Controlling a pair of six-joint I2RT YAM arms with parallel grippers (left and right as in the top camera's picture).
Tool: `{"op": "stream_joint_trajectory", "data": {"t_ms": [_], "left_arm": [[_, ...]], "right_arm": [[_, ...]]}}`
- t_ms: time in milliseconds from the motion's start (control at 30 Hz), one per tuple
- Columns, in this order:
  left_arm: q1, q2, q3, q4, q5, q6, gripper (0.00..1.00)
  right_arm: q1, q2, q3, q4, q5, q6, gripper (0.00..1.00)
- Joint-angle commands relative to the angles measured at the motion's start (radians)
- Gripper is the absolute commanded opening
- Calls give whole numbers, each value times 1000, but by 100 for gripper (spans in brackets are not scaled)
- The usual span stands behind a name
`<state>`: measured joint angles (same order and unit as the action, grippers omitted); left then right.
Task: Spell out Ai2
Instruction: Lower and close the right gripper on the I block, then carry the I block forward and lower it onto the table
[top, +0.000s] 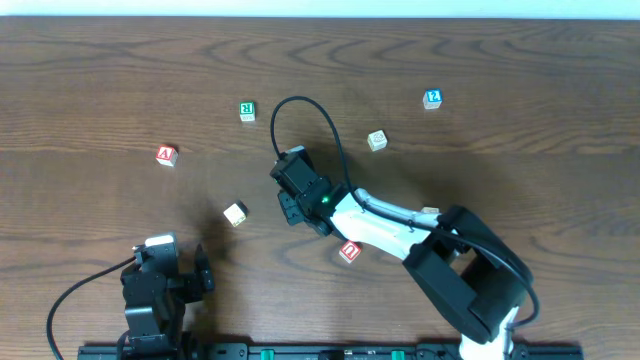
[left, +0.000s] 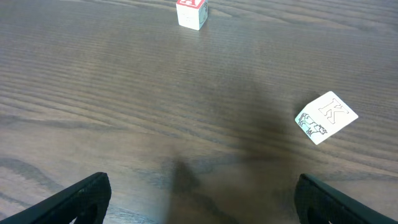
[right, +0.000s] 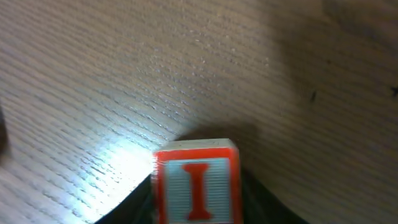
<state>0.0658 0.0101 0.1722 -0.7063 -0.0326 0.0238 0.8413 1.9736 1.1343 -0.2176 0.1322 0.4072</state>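
The red "A" cube (top: 167, 154) lies at the left; it also shows in the left wrist view (left: 191, 12) at the top. The blue "2" cube (top: 432, 98) lies at the far right. My right gripper (top: 293, 205) is at mid-table, closing on the red "I" cube (right: 196, 183), which is still on the wood; the overhead view hides that cube under the gripper. My left gripper (top: 168, 268) is open and empty (left: 205, 205) at the near left, short of the "A" cube.
A green "R" cube (top: 247, 110) lies at the back. A plain "K" cube (top: 235, 213) (left: 326, 117) lies left of my right gripper. Another plain cube (top: 377, 140) lies at mid-right. A red cube with a curved letter (top: 349, 252) lies under the right arm.
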Motion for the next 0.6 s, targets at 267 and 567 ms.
{"op": "stream_joint_trajectory", "data": {"t_ms": [267,567], "left_arm": [[6,-4,-12,-24,0,6,95],[6,-4,-12,-24,0,6,95]], "right_arm": [[4,6,33,-10,18,3,31],[2,3,191,-161,74,-39,31]]}}
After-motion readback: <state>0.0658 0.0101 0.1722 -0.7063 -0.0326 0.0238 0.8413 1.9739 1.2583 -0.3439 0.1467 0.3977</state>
